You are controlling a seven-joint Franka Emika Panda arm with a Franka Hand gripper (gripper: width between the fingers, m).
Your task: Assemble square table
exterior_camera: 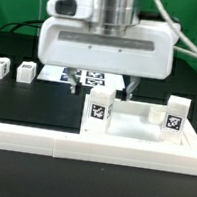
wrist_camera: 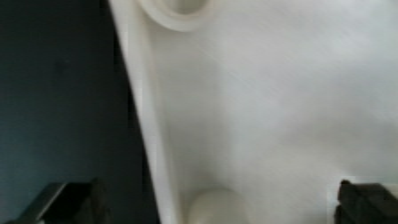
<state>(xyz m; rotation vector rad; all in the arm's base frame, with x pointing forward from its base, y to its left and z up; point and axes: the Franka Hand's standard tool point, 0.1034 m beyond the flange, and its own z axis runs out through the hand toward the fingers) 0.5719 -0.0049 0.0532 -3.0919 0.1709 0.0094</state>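
Observation:
The square table's white slab (exterior_camera: 133,129) lies underside up against the front rail. Two tagged leg blocks (exterior_camera: 100,107) (exterior_camera: 175,114) stand upright at its near corners. Two more small leg blocks (exterior_camera: 1,68) (exterior_camera: 26,71) sit on the black mat at the exterior view's left. My gripper (exterior_camera: 108,86) hangs open above the slab's left edge, holding nothing. Through the wrist camera the slab (wrist_camera: 267,110) fills most of the picture, with a round socket (wrist_camera: 178,14) at one end. The dark fingertips (wrist_camera: 68,204) stand far apart around my gripper (wrist_camera: 217,203); one is over the mat and one over the slab.
A long white L-shaped rail (exterior_camera: 81,143) runs along the front of the table, and the slab rests against it. The marker board (exterior_camera: 81,77) lies flat behind the gripper. A green backdrop closes the far side.

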